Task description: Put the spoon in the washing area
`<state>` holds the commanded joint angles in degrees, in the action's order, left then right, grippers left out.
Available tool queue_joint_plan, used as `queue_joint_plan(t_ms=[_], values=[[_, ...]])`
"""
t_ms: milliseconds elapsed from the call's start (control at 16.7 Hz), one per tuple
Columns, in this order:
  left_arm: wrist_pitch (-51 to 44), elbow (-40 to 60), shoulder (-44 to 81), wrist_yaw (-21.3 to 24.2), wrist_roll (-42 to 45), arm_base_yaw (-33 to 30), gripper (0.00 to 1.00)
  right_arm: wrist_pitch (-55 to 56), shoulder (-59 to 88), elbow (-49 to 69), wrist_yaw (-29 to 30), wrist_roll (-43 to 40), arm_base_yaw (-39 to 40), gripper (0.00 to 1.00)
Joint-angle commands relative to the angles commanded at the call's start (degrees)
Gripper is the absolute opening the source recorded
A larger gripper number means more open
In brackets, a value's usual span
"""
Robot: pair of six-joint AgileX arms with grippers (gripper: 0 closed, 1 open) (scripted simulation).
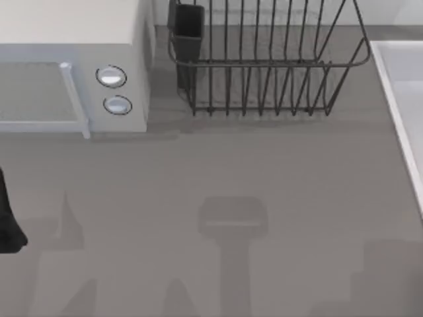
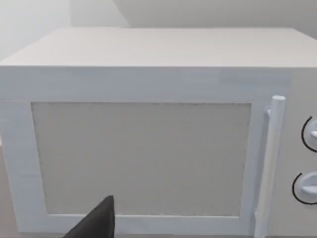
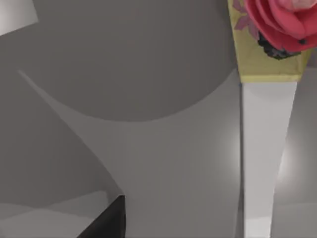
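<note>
At the top view's left edge, a dark part of the left arm [image 1: 8, 221] is showing, cut off by the frame. In the left wrist view, one black fingertip of the left claw [image 2: 96, 220] is pointing at the white microwave with two round knobs [image 2: 148, 144]; I cannot tell how its fingers are standing. The dark wire dish rack [image 1: 264, 66] is sitting at the back, and the grey tabletop [image 1: 218, 178] in front is lying open. At the right edge, the pale whitish-grey sink basin [image 1: 403, 99] is partly cut off. The right wrist view is showing a spoon with a white handle and yellow, rose-painted part [image 3: 267, 124] close to the right claw [image 3: 106, 220], above a pale surface; whether it is pinched is unclear.
</note>
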<state>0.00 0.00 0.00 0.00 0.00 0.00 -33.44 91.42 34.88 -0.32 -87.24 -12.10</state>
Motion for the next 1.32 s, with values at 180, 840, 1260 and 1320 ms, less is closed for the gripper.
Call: queue_joint_plan(t_ms=[180, 840, 1260, 1320], values=[[0.0, 0.0, 0.0, 0.0, 0.0, 0.0, 1.0, 0.0, 0.0, 0.0, 0.0, 0.0, 0.0, 0.32], [0.0, 0.0, 0.0, 0.0, 0.0, 0.0, 1.0, 0.0, 0.0, 0.0, 0.0, 0.0, 0.0, 0.0], [0.0, 0.0, 0.0, 0.0, 0.0, 0.0, 1.0, -13.2, -6.72, 7.35, 0.63, 2.32, -0.52, 0.0], [0.0, 0.0, 0.0, 0.0, 0.0, 0.0, 1.0, -16.31, -7.74, 9.04, 0.63, 2.29, -0.52, 0.0]])
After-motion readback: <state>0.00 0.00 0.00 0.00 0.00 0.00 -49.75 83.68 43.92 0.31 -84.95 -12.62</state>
